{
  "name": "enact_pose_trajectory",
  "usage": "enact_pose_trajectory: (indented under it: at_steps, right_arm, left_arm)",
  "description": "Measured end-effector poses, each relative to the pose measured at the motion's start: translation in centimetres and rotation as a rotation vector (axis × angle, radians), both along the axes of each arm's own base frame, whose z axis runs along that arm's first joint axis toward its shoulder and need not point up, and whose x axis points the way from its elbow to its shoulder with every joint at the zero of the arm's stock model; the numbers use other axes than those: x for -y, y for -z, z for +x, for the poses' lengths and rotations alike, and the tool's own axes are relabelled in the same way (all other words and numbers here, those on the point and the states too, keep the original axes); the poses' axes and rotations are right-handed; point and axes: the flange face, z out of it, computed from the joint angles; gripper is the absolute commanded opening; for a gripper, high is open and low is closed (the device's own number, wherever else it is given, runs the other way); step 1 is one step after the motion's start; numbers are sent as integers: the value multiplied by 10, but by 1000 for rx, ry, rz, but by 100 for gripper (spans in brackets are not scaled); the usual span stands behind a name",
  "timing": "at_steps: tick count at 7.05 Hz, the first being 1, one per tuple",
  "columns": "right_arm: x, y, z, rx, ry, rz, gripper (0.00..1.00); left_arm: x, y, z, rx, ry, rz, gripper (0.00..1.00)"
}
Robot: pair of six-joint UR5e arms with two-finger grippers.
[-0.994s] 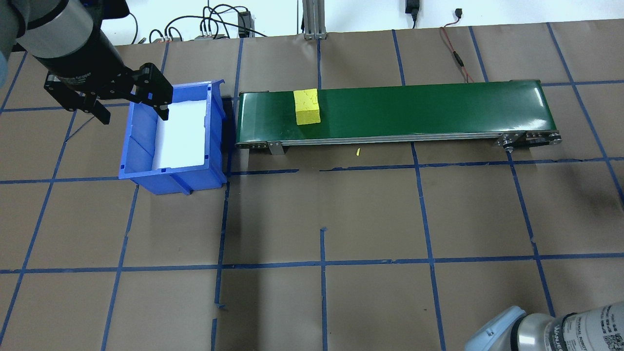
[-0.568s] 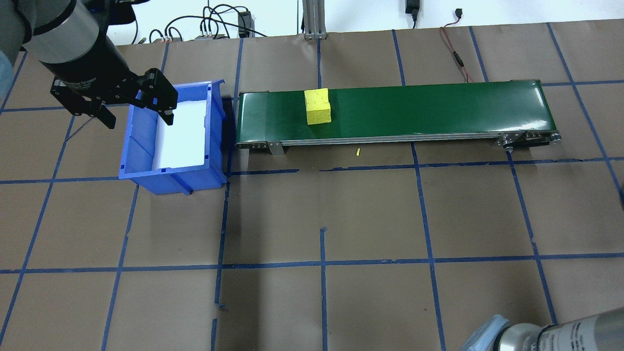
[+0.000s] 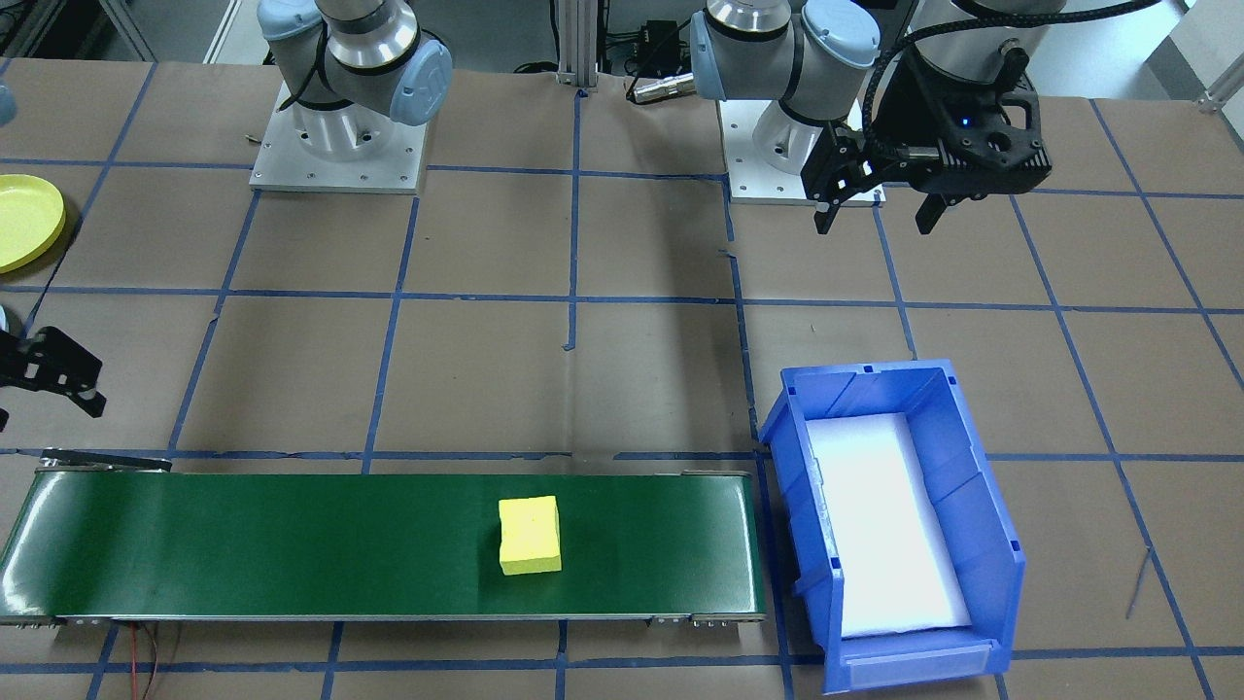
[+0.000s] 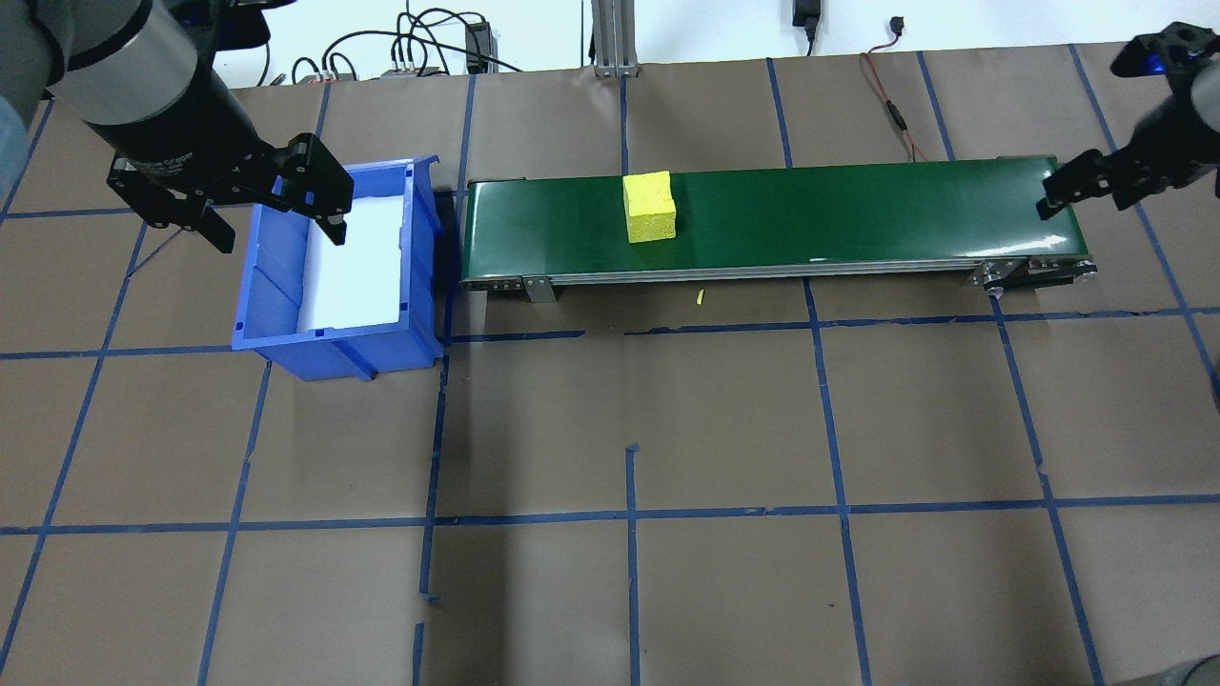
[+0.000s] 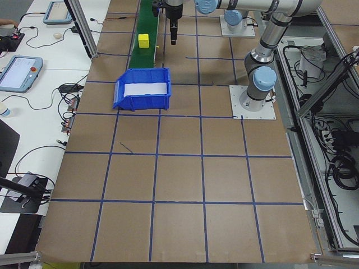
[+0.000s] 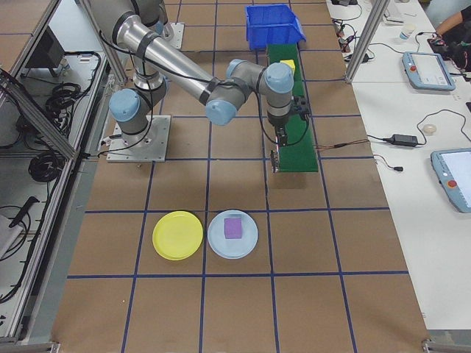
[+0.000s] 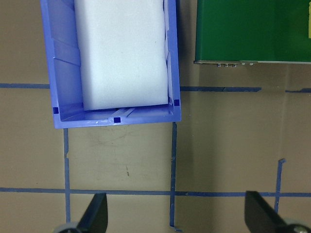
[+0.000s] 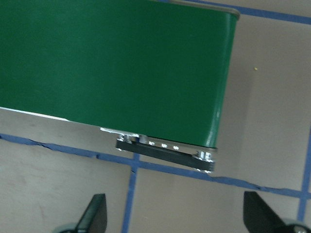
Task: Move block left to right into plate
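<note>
While the yellow block (image 4: 649, 207) is sitting on the green belt (image 4: 858, 214), the left gripper (image 4: 272, 211) is hanging wide open over the bench beside the blue bin (image 4: 334, 343). The right gripper (image 8: 175, 213) is moving, open, above the belt's end. The yellow plate (image 6: 177, 235) is lying on the bench (image 4: 667, 429), well apart.

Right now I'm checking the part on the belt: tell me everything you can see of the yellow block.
The yellow block is a small, squarish, matte piece that looks like foam, with a faintly mottled top. It sits flat on the green conveyor belt, nearer the blue bin end than the far end. Nothing else touches it, and no gripper is near it.
</note>
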Motion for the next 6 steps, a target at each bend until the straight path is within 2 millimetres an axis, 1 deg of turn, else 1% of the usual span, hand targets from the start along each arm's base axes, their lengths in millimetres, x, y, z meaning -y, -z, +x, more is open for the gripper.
enact_pose_trajectory:
  at_steps: [2,3,4,5,6]
  right_arm:
    - [32,-8,91,40,54,-6,100]
    - [47,-10,127,90,80,-10,100]
    - [59,-1,146,144,103,4,100]
    - [67,13,153,184,114,25,100]
    - [71,24,157,210,121,44,100]
  left_arm:
    - [4,6,-1,2,1,15,100]
    - [3,7,-1,4,3,20,100]
    - [3,6,-2,4,4,21,100]
    - [2,5,-2,2,4,18,100]
    - [2,3,-2,1,4,13,100]
